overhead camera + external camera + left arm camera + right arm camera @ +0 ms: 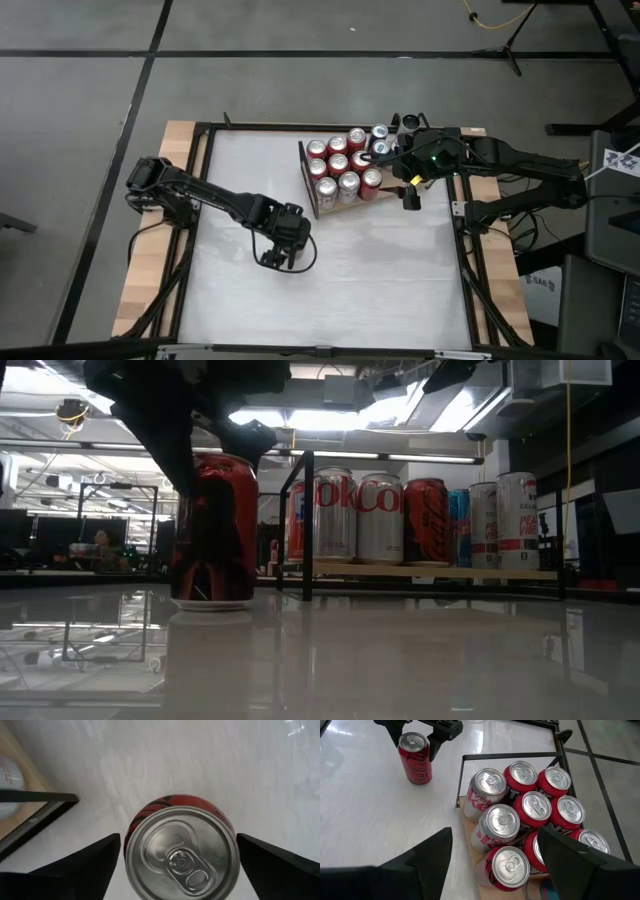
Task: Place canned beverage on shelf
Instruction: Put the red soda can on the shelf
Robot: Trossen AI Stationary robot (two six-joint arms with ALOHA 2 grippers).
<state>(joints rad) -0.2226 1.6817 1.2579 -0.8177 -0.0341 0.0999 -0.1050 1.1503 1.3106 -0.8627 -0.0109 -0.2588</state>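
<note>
Standing alone on the white bench [330,290] is a red can [415,759] with a silver top. It is upright, and its label is too dark to read. The left pincer [278,258] hangs right over it. The two dark fingers [75,870] sit one on each side of the can, with a small gap on both sides, so the pincer is let go and not squeezing. The pull tab on the can top shows between them.

The shelf [352,208] is a flat light-brown board with a thin black rail. From the red can, in the high view, it lies toward 1 o'clock, well apart. The red can is not on the shelf; it stands on the bench.

Lots of cans [345,170] stand packed together on the shelf. Two silver cans [492,805] say "Diet Coke" in red letters. In the low view you can read "Co" and "oke" on silver cans. Next to them is a red can with black curly Coca-Cola writing. Farther along are a blue can and two pale cans with red words too small to read well.

The right pincer [410,198] waits at about 3 o'clock from the shelf, just past the cans. Its fingers stand apart and hold nothing. In its own view the cans on the shelf show between them.
</note>
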